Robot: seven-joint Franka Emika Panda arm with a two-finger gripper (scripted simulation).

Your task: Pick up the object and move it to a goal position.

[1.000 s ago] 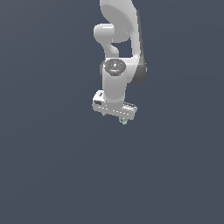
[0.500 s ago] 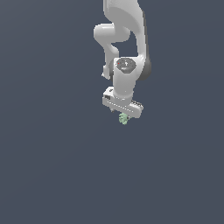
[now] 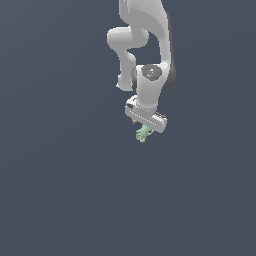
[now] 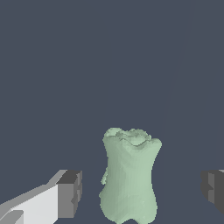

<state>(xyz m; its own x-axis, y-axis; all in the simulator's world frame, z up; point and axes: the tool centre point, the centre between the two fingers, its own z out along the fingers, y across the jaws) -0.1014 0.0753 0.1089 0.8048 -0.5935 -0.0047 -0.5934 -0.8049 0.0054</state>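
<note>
The object (image 3: 143, 133) is a small pale mint-green lumpy piece showing just below the white gripper (image 3: 145, 130) in the exterior view. In the wrist view the object (image 4: 130, 177) stands upright between the two dark finger pads (image 4: 70, 193). There is a gap on each side of it, wider on the side of the far pad (image 4: 213, 189). The gripper (image 4: 142, 189) is open around the object and touches it on neither side. The object's lower end is cut off by the wrist view's edge.
The white arm (image 3: 145, 45) reaches down from the top of the exterior view. All around is a plain dark grey-blue surface (image 3: 60, 190) with no other objects or edges showing.
The gripper has shifted toward the exterior view's right and turned over the object. The object has stayed in nearly the same place, and more of it shows below the hand.
</note>
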